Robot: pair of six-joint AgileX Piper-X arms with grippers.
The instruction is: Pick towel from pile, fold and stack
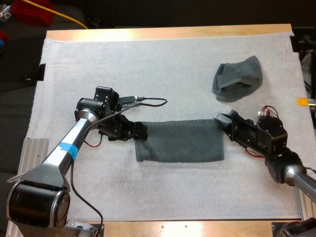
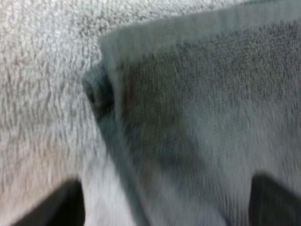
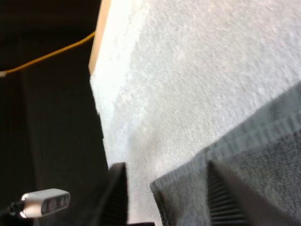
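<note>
On the left, the left gripper (image 1: 139,131) was low at the far left corner of the flat towel (image 1: 180,140), and its fingers (image 2: 63,205) stood apart with the hem between them, not clamped on it. The towel lay as a long rectangle in the middle of the white mat (image 1: 148,64); at its far right corner the right gripper (image 1: 220,120) also had its fingers (image 3: 117,193) apart around the cloth, and the crumpled towel (image 1: 238,78) sat well apart beyond it. To me this looked like the folding step just before the grasp: next, both grippers needed to close on their corners and carry that edge over evenly.
</note>
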